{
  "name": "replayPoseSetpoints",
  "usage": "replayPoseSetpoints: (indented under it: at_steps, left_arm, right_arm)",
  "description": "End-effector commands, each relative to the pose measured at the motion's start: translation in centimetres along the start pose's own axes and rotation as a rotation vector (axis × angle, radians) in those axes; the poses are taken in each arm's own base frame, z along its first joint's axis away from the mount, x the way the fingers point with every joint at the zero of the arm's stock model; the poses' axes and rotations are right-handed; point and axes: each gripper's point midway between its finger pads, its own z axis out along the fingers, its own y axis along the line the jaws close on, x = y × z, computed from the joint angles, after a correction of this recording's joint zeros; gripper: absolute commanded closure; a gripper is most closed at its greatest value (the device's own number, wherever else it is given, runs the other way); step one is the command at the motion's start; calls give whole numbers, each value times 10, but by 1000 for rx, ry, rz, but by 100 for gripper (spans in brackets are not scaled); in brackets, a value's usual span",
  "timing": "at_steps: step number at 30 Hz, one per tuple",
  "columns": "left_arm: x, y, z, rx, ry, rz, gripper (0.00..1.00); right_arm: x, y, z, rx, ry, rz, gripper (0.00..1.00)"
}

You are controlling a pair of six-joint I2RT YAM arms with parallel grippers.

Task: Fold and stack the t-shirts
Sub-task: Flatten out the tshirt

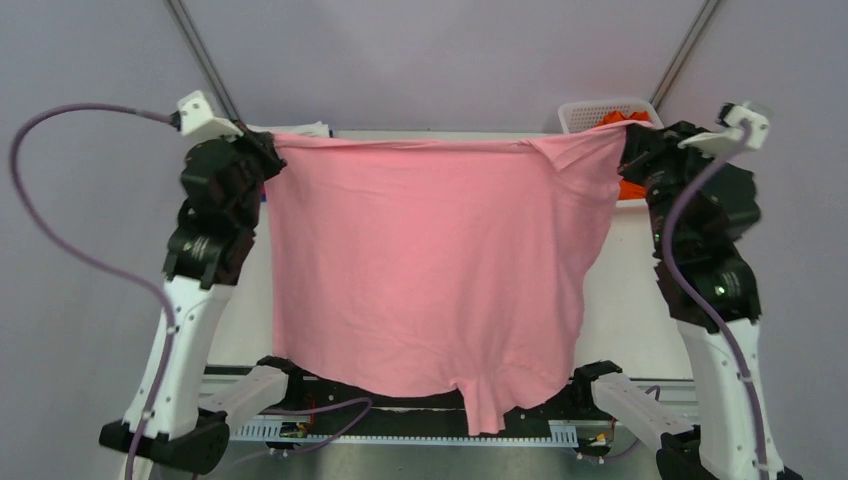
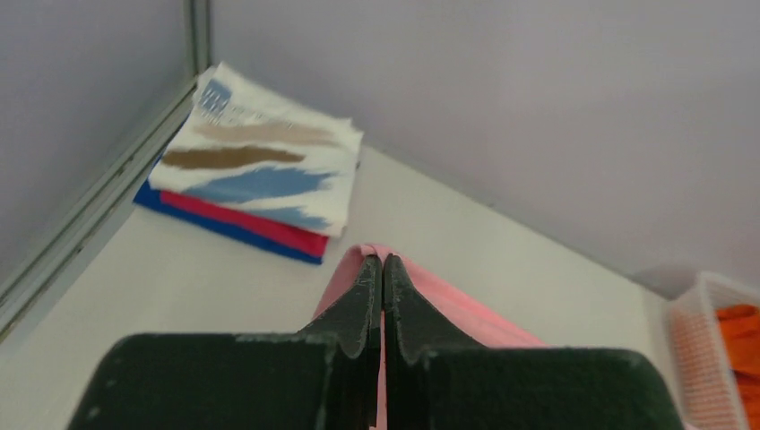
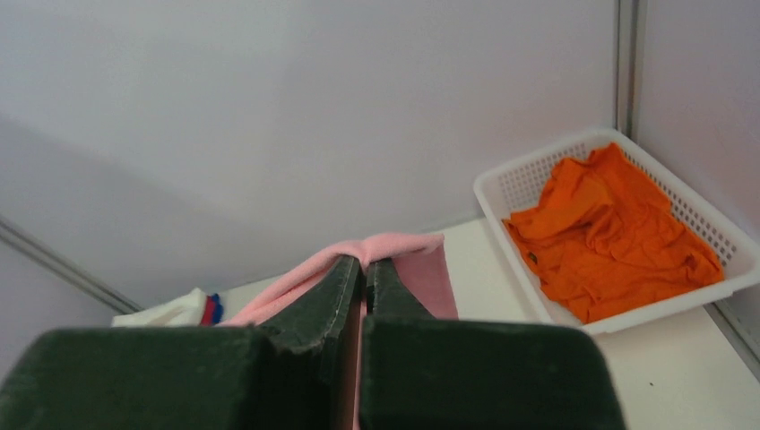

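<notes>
A light pink t-shirt (image 1: 425, 265) hangs stretched in the air between both arms, its lower edge near the arm bases. My left gripper (image 1: 268, 150) is shut on its top left corner (image 2: 448, 300); my right gripper (image 1: 628, 140) is shut on its top right corner (image 3: 421, 269). A folded stack sits at the table's far left corner: the white tee with tan and blue streaks (image 2: 260, 161) on top, the magenta tee (image 2: 251, 224) and the blue tee (image 2: 224, 228) beneath. A crumpled orange t-shirt (image 3: 609, 233) lies in the basket.
The white lattice basket (image 3: 511, 184) stands at the far right corner, also seen in the top view (image 1: 600, 112). Grey walls with metal frame bars (image 1: 205, 60) close the back. The hanging shirt hides most of the table (image 1: 625, 300) from above.
</notes>
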Motion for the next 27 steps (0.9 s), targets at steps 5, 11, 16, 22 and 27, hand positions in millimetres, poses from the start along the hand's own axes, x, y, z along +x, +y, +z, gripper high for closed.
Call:
replayPoseSetpoints:
  at_steps: [5, 11, 16, 22, 27]
  left_arm:
    - [159, 75, 144, -368, 173, 211, 100]
    - [252, 107, 213, -462, 376, 278, 100]
    - [272, 110, 239, -453, 391, 297, 100]
    - [279, 114, 249, -447, 415, 296, 100]
    - [270, 116, 241, -455, 404, 286, 100]
  right_arm:
    - [174, -42, 116, 174, 275, -44, 100]
    - [292, -50, 196, 159, 511, -61, 100]
    - [341, -53, 231, 154, 581, -67, 100]
    - [364, -61, 242, 184, 611, -65, 99]
    - [360, -70, 223, 232, 654, -62, 99]
